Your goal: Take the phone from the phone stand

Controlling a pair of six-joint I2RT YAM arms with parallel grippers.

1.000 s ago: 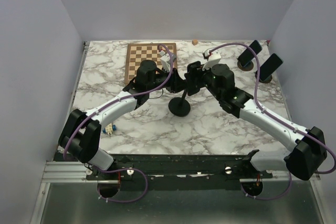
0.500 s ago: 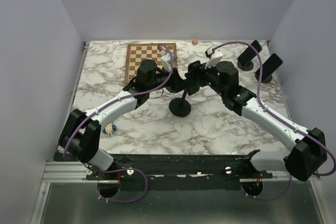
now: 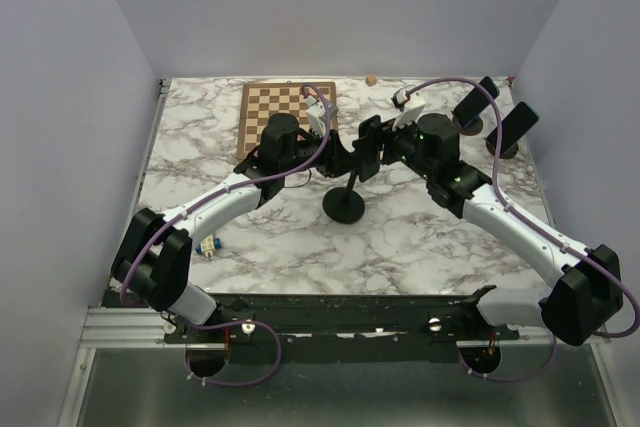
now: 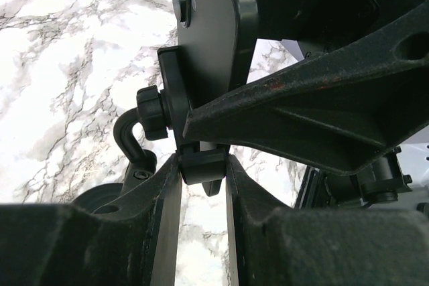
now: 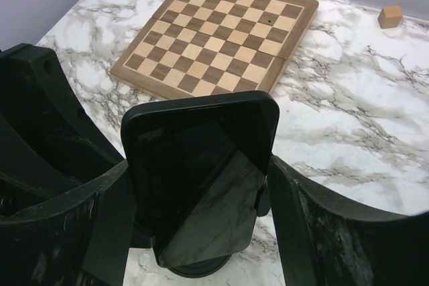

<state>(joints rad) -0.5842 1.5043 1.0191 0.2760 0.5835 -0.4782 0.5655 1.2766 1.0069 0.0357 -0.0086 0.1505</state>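
Freeing phone (image 5: 201, 165) from phone stand (image 3: 346, 203)
Pinched by right gripper (image 5: 201, 189), cradle (image 4: 175, 92) clamped by left gripper (image 4: 203, 167); could topple under crooked pull.

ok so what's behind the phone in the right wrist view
Behind the phone lie the chessboard and a wooden cube on the marble table. The phone hides the cradle of the phone stand; only a sliver of its base shows below.
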